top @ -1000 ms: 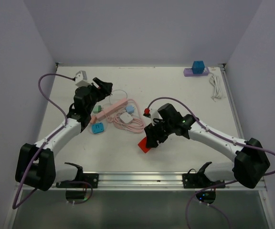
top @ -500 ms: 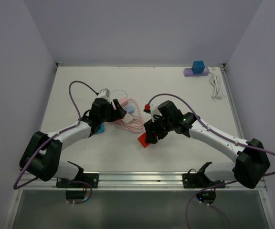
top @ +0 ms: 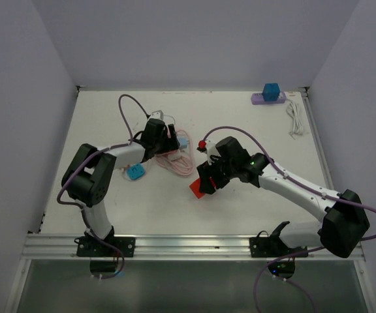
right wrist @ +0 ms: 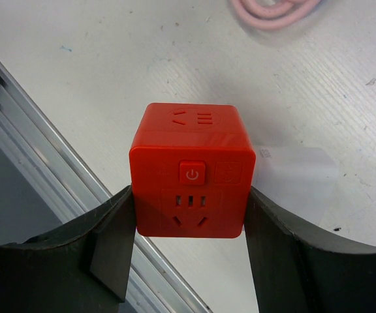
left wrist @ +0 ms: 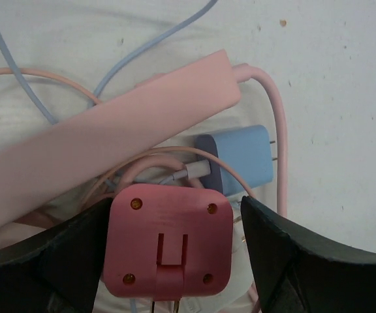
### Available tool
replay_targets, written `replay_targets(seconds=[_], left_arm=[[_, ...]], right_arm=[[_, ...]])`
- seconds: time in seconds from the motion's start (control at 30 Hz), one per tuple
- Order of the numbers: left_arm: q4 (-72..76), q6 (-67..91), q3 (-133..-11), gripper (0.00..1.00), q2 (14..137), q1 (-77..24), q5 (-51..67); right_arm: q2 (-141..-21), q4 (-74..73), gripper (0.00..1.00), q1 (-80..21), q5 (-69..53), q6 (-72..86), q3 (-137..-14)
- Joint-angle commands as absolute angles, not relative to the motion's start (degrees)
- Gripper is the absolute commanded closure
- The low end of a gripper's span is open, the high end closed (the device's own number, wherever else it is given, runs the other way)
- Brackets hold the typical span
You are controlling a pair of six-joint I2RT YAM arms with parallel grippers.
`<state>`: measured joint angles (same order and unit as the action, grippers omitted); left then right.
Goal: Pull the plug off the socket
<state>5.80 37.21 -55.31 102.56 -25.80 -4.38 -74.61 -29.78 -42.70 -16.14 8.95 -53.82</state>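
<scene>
Left pincer [left wrist: 170,261]: open around the plug [left wrist: 168,228].
Right pincer [right wrist: 189,225]: clamped on the red socket [right wrist: 188,140].
Progress: your plug looks free; little remains.

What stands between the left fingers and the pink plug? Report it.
Nothing visible. The pink plug sits directly between the left fingers, with one of them on each side. The blue charger, pink cable and pink power strip lie beyond it, not in between.
</scene>
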Motion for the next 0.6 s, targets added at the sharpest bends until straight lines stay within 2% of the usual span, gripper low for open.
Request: replay_targets(seconds=[0.0, 0.2, 0.57], left_arm=[[3.44, 32.88, -62.73, 0.18, 106.86, -24.17, -7.48], [2.2, 31.91, -62.06, 0.0, 100.84, -23.82, -3.79], [-4.92, 29.97, -53.18, 0.0, 79.12, -24.08, 2.37]], right_arm=[[-72.95, -27.86, 1.0, -42.71, -14.68, 9.58, -57.57], [-72.69, -27.6, 1.0, -42.71, -11.96, 9.75, -59.32], [-77.78, -25.13, 1.0, -42.71, -10.02, 13.8, -63.36]])
